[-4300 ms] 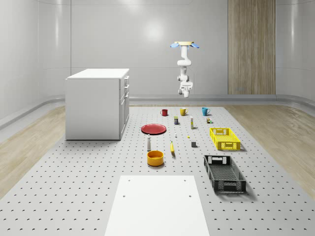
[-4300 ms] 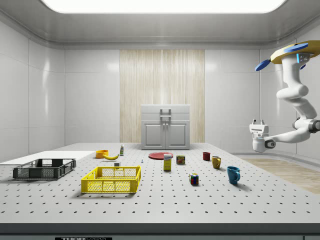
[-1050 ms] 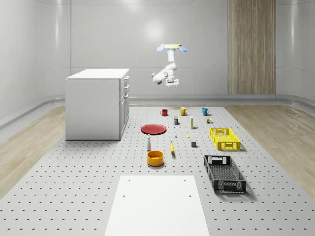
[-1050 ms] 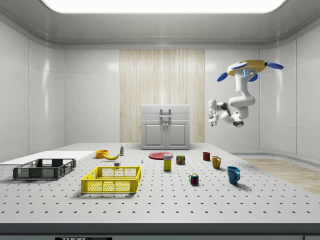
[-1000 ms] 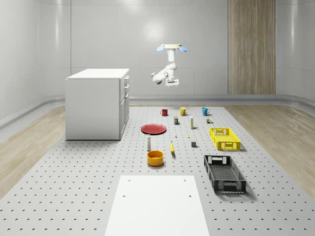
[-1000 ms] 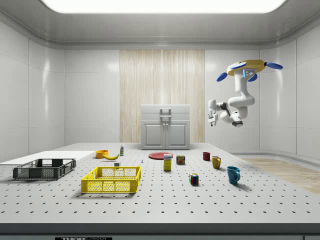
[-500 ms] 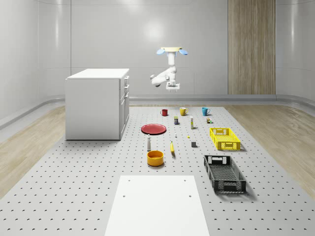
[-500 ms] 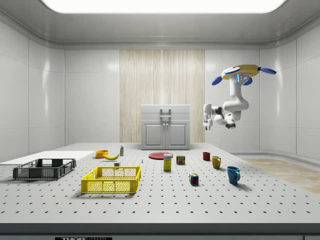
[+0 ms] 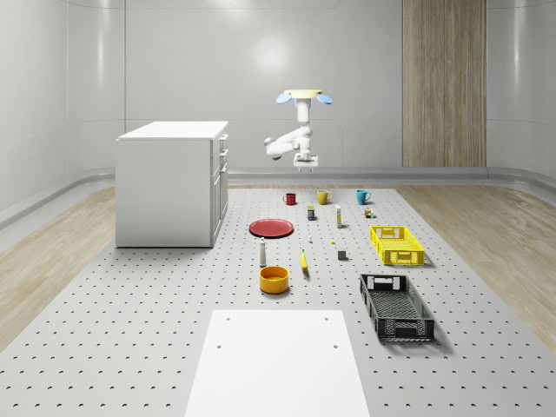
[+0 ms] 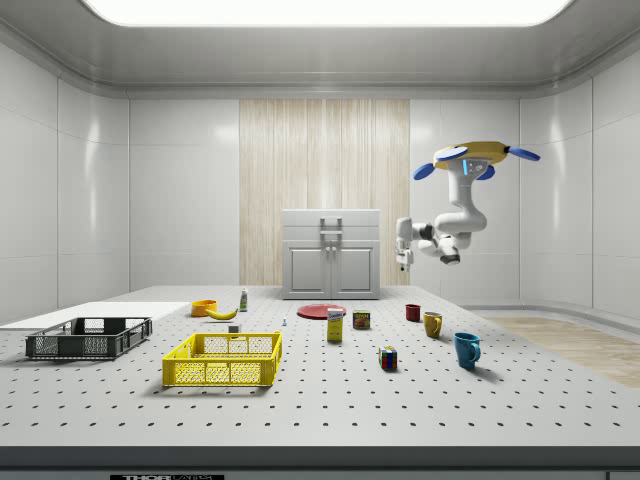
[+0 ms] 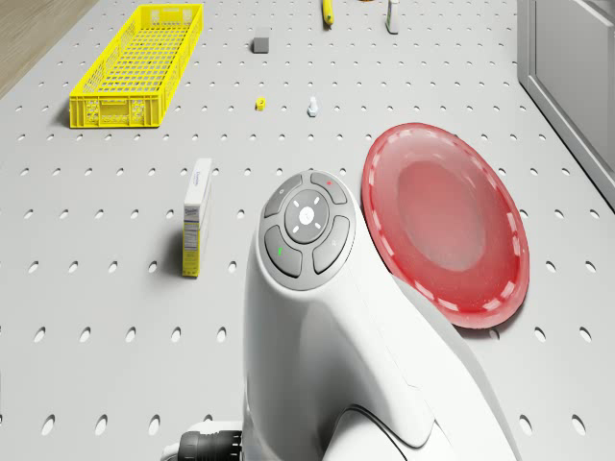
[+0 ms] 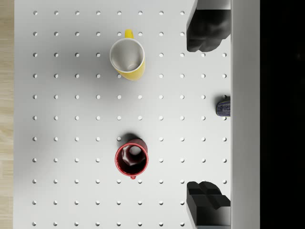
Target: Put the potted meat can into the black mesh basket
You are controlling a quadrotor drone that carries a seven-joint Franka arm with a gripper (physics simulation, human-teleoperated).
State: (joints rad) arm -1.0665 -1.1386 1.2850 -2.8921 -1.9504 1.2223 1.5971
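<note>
Drone (image 9: 301,95) is lower than 4.3 s ago and has moved toward the side view's left. It hovers above the surface's (image 9: 130,330) far end. Jaws point straight down over the red mug (image 12: 131,159) and the yellow mug (image 12: 127,58). Fingers (image 12: 205,28) are wide apart with nothing between them. Potted meat can (image 9: 311,212) stands on the surface, in the whole-scene view at 2 o'clock from the red plate (image 9: 271,228). Black mesh basket (image 9: 395,306) lies well apart from the can, between 4 and 5 o'clock.
</note>
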